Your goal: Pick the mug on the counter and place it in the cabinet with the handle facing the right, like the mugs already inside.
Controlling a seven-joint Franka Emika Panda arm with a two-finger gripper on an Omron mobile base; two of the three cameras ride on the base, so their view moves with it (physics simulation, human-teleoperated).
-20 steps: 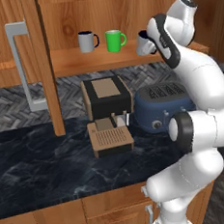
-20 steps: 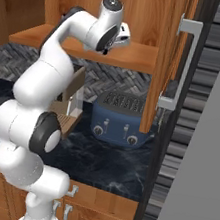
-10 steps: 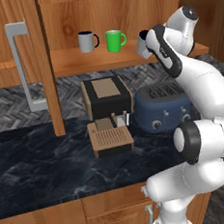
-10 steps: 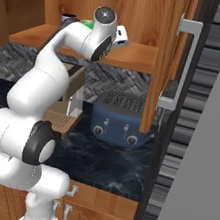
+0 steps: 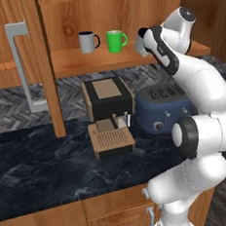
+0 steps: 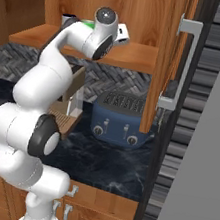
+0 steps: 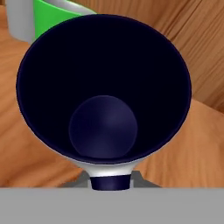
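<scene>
Glossy white rounded arm segments (dark bands at joints).

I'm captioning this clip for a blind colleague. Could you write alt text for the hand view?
A small grey mug with a dark navy-blue inside, seen straight down its open mouth, hangs over a warm-brown wooden cabinet shelf. A bright green mug peeks out behind its rim.

Inside the cabinet, the shelf holds a grey mug and a green mug side by side toward the left. Bare shelf lies right of the green mug, where the mug now sits close beside it. The open doors flank the opening; a toaster and coffee machine stand below.
</scene>
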